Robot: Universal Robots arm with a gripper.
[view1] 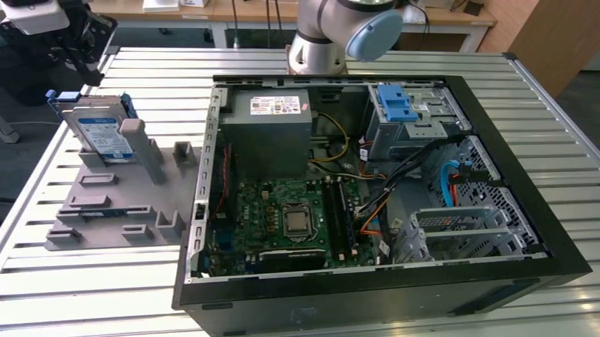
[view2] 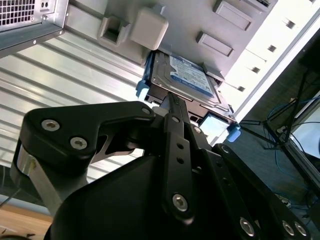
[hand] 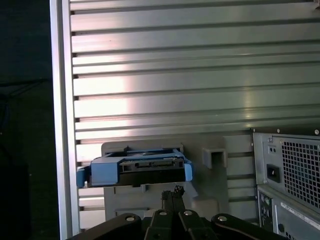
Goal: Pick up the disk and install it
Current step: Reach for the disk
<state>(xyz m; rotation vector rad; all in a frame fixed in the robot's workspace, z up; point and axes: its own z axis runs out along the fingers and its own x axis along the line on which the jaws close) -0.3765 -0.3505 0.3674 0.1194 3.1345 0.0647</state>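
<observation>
- Found the disk (view1: 101,133) standing upright in a slot of the grey holder (view1: 112,203), on the bench (view1: 94,288) at the exterior view's left of the open computer case (view1: 375,291).
- Saw its white-and-blue label face in the exterior view, with blue rails along its edges.
- Caught the gripper (hand: 173,191) in the first wrist view pointed at the disk's connector end, close to it (touching or not, could not tell).
- Noted the fingers (hand: 169,200) pressed together, holding nothing.
- Spotted the arm (view1: 324,42) rising at the case's far side, and a blue latch bracket (view1: 395,104) inside the case.
</observation>
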